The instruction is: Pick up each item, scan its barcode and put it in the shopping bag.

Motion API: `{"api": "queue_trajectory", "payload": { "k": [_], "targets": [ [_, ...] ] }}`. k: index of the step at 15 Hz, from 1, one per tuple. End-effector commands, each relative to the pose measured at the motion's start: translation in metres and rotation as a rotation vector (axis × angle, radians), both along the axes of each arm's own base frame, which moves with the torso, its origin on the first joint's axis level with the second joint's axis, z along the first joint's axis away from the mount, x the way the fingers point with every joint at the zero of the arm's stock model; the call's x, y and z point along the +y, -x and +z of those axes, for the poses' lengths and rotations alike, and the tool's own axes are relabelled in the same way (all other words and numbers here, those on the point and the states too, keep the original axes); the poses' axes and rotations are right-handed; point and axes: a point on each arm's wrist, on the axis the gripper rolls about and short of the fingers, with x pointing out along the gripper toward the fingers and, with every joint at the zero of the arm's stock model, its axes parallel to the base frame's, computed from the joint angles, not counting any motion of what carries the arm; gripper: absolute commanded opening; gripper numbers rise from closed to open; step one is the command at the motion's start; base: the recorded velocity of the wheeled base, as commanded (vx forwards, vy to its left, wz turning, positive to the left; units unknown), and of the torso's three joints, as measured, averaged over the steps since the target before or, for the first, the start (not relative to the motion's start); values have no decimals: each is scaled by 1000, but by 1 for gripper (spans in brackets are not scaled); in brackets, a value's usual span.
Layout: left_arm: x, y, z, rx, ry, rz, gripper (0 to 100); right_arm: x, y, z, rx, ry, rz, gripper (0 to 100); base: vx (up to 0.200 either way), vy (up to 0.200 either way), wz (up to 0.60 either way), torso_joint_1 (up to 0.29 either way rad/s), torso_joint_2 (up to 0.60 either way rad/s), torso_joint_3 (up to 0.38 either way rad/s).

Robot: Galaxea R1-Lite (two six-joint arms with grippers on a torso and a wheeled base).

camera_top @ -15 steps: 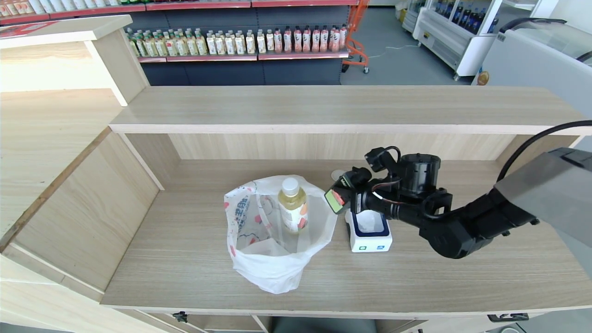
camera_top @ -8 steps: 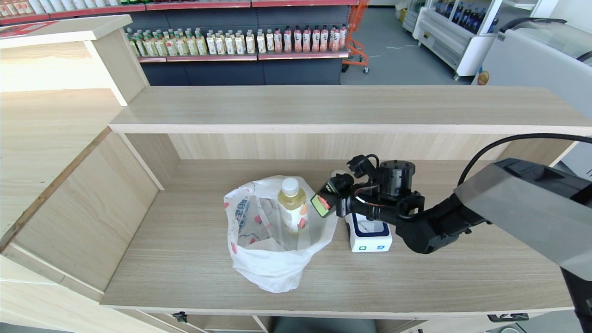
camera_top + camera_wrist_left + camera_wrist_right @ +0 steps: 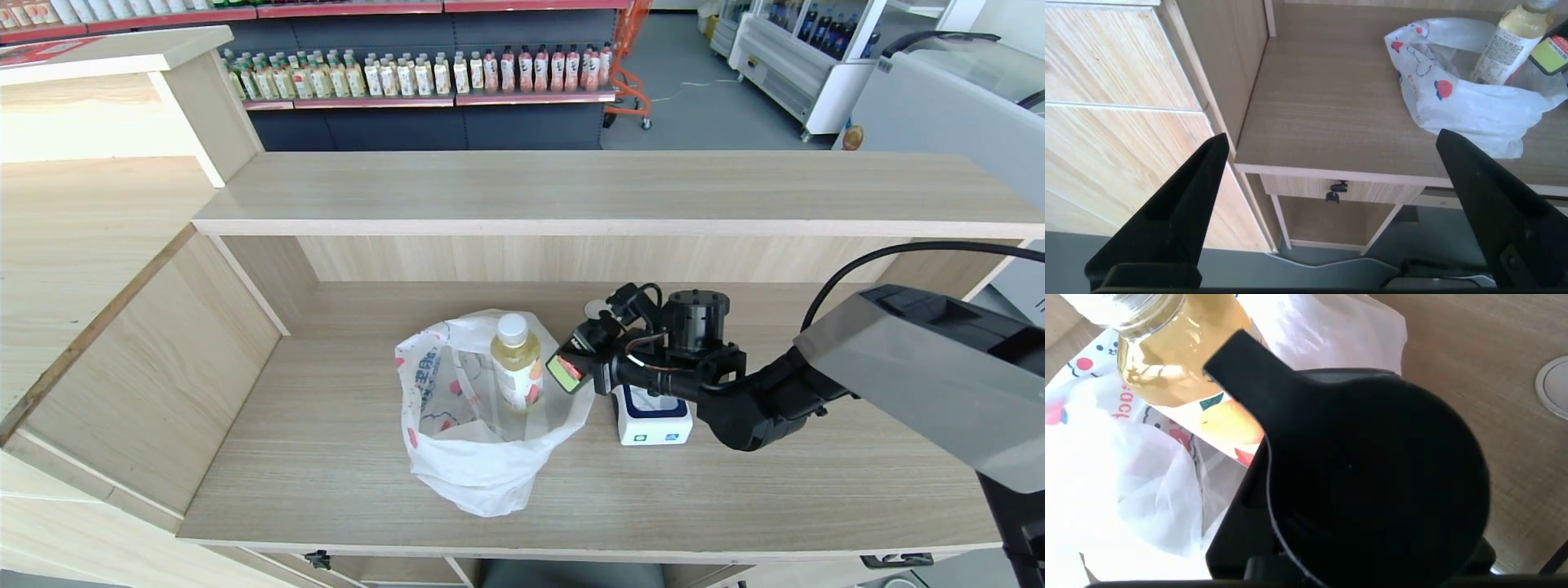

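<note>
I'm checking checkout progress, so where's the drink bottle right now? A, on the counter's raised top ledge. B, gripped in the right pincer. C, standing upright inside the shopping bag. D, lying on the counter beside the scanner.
C: the drink bottle stands cap-up inside the open shopping bag, while the right pincer holds a small green and red item by the bag's rim.

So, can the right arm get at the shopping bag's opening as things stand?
Probably yes: the right gripper, holding a small green item, is beside the open shopping bag; only the bottle stands inside.
</note>
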Motion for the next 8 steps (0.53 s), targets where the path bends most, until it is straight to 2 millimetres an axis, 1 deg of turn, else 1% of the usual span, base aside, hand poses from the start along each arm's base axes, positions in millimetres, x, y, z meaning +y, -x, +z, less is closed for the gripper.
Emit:
{"api": "queue_trajectory", "payload": {
  "k": [1, 4, 6, 8],
  "targets": [
    [0, 0, 0, -1, 1, 0, 100, -1, 3, 8, -10, -8, 8, 0, 0, 0, 0, 0, 0, 0],
    [0, 0, 0, -1, 1, 0, 100, -3, 11, 13, 0, -5, 23, 0, 0, 0, 0, 0, 0, 0],
    [0, 0, 0, -1, 1, 0, 100, -4, 13, 10, 11, 1, 33, 0, 0, 0, 0, 0, 0, 0],
    [0, 0, 0, -1, 1, 0, 100, -4, 10, 0, 10, 24, 28, 0, 0, 0, 0, 0, 0, 0]
  ]
}}
